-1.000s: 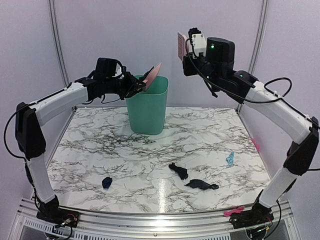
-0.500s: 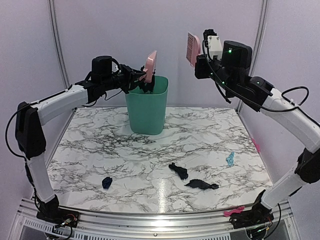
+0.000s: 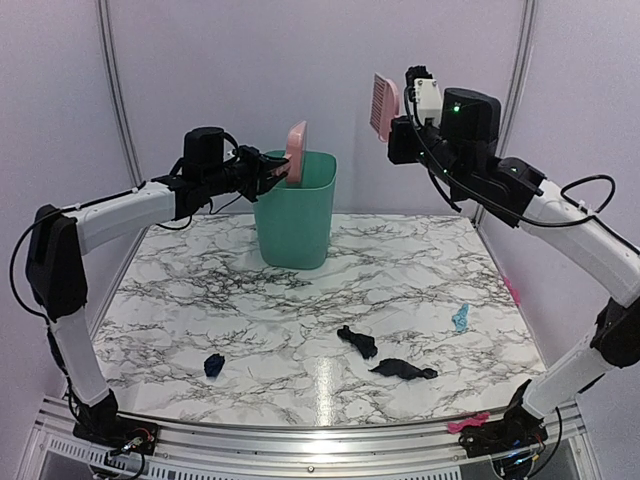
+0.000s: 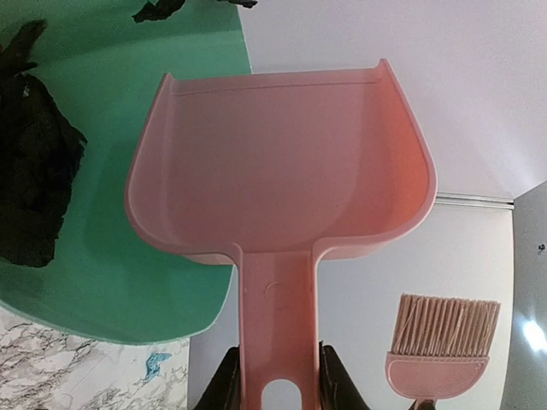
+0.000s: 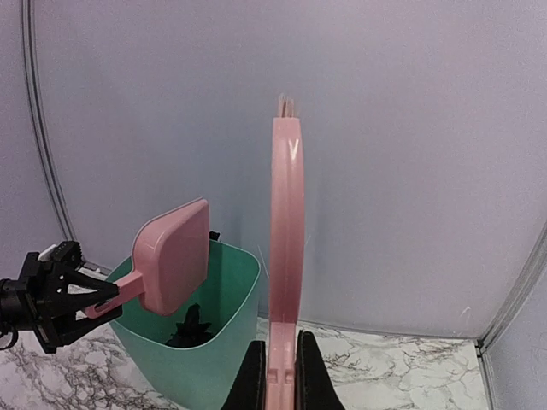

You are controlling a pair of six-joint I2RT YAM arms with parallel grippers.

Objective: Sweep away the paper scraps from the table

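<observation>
My left gripper (image 3: 268, 176) is shut on the handle of the pink dustpan (image 3: 296, 152), held on edge over the rim of the green bin (image 3: 296, 215); the pan (image 4: 282, 162) is empty. Black paper scraps (image 4: 34, 162) lie inside the bin. My right gripper (image 3: 396, 128) is shut on the pink brush (image 3: 383, 104), held upright high at the back right, clear of the bin. On the marble table (image 3: 200, 300) lie two black scraps (image 3: 358, 342) (image 3: 402, 370), a dark navy scrap (image 3: 214, 365) and a light-blue scrap (image 3: 460, 318).
The green bin stands at the back centre of the table. A pink item (image 3: 468, 423) lies on the front rail by the right arm's base. A silver rail (image 3: 300, 440) runs along the front edge. Walls enclose the back and both sides.
The left gripper has turned the dustpan from tilted into the bin to standing on edge above its rim. The right arm has shifted right with the brush.
</observation>
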